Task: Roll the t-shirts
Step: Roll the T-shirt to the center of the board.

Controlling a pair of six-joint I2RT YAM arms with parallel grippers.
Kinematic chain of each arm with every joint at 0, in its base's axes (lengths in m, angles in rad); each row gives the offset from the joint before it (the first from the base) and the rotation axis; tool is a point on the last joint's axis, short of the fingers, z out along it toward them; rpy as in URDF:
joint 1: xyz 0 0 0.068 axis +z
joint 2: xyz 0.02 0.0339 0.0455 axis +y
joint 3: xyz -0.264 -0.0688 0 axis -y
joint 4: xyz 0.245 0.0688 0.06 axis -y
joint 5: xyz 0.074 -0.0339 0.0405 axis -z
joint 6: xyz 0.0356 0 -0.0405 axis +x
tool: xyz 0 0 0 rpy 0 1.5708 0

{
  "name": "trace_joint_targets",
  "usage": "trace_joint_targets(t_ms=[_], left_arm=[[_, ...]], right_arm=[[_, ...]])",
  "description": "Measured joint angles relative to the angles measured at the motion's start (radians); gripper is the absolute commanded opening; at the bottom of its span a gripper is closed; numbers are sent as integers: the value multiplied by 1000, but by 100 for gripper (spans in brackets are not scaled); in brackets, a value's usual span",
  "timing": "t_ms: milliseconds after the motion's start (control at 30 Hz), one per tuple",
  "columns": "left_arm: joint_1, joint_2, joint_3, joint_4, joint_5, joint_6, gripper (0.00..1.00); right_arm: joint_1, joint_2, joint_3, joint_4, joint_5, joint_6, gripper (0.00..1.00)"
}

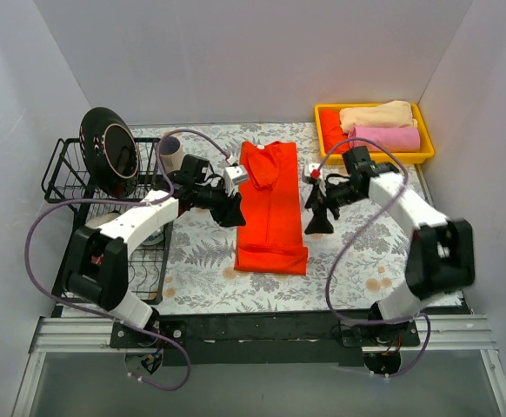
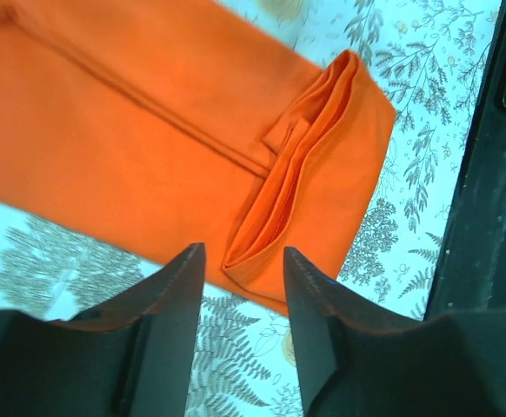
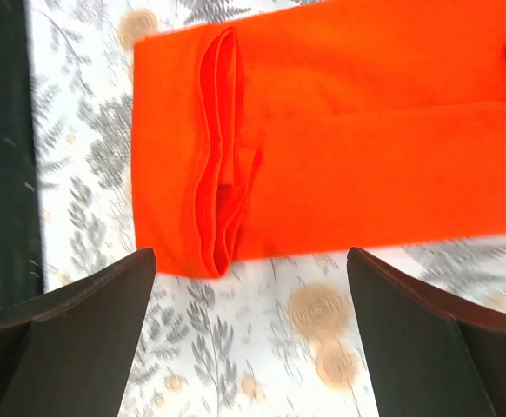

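Note:
The bright orange-red t-shirt [image 1: 271,208] lies folded into a long strip down the middle of the fern-print table. Its near end [image 1: 271,259] is turned over once into a flat fold. My left gripper [image 1: 229,211] hovers at the strip's left edge, partly open with nothing between its fingers. In the left wrist view the folded end [image 2: 314,174] lies just beyond that gripper [image 2: 244,261]. My right gripper [image 1: 319,221] stands wide open beside the right edge, apart from the cloth. The right wrist view shows the layered fold [image 3: 218,174] ahead of that gripper [image 3: 251,261]. Rolled pink [image 1: 383,137] and cream [image 1: 376,115] t-shirts lie in the tray.
The yellow tray [image 1: 422,155] sits at the back right, with an orange piece [image 1: 331,130] at its left end. A black wire rack [image 1: 62,174] on the left holds a dark round dish [image 1: 109,152], and a cup [image 1: 171,152] stands next to it. The table's black front edge [image 1: 262,326] runs below.

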Motion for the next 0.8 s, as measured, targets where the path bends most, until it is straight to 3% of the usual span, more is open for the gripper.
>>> trace_joint_targets(t_ms=[100,167,233,300,467,667,800], left_arm=[[-13,-102,-29,19,6,97,46],[-40,-169,-86,24,11,177,47],[-83,-209,-143,19,18,265,47],[-125,-223,-187,12,21,345,47],[-213,-233,-294,31,23,502,47],[-256,-228,-378,77,21,623,47],[-263,-195,-409,142,-2,669,45]], right_arm=[[25,-314,-231,248,88,70,99],[100,-488,-390,407,170,137,93],[205,-565,-490,476,222,163,76],[269,-536,-507,473,219,158,58],[281,-397,-489,444,230,148,61],[309,-562,-595,526,301,136,63],[315,-584,-605,536,330,125,61]])
